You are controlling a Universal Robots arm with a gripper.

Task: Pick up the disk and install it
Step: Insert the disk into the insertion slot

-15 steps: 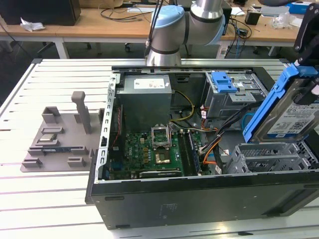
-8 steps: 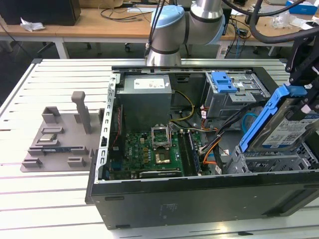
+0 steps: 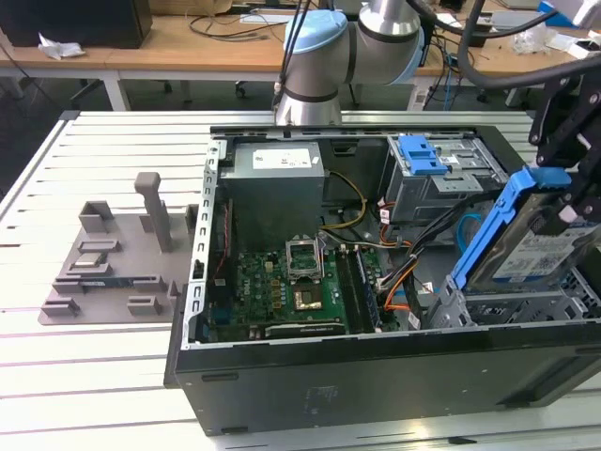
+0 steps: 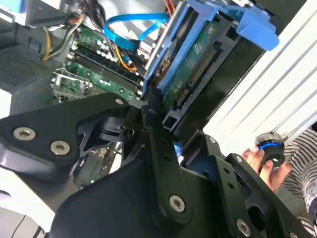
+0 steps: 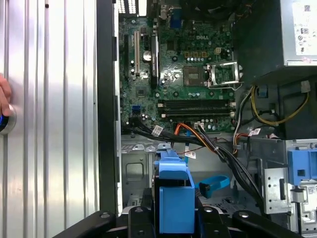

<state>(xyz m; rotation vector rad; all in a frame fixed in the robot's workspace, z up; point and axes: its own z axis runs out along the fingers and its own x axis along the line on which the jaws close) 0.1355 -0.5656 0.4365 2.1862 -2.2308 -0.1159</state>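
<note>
The disk (image 3: pixel 531 246) is being held tilted, pinched by the gripper (image 3: pixel 569 202), above the open computer case (image 3: pixel 376 376), at the exterior view's right.

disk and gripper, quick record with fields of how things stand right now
disk: tilted, blue carrier bracket around it, raised over the open computer case at the exterior view's right end
gripper: jaws shut on the disk
install state: not yet seated in a bay
drive cage: blue latch on top, apart from the disk
hand: on a round knob beside the case
</note>
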